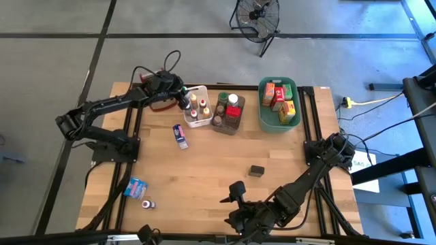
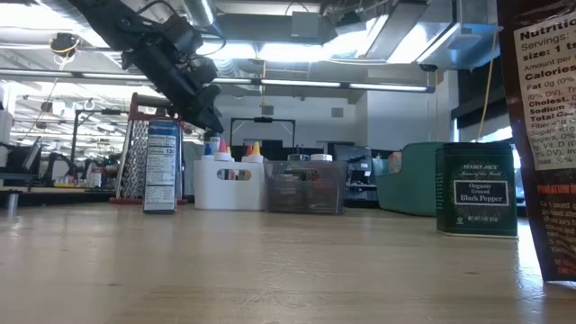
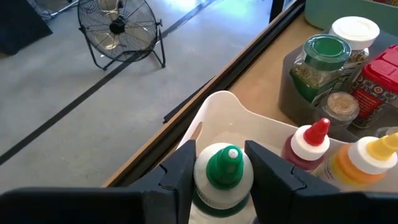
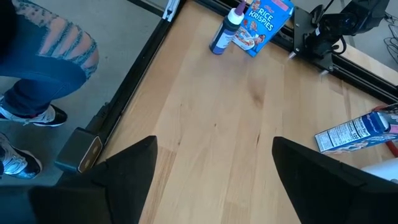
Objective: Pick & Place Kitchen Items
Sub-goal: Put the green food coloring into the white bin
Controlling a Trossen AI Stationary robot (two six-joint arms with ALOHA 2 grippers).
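bottle [image 3: 222,180] | white, green cap | upright | in left gripper [image 3: 222,171]

In the high view, three tubs sit in a row along the upper worktop [image 1: 204,170]: one [image 1: 195,116] at centre-left, another [image 1: 229,113] just right of it, the third [image 1: 279,102] farther right. A box [image 1: 180,135] lies below the first; another box [image 1: 136,187] and a small bottle [image 1: 148,203] lie at lower left.

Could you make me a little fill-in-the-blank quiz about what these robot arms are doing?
1. The left gripper holds a small bottle with a ____ cap.
2. That bottle hangs over the ____ tub.
3. The right gripper has its fingers ____.
4. The Rice Krispies box is coloured ____.

Missing words: green; white; open; blue
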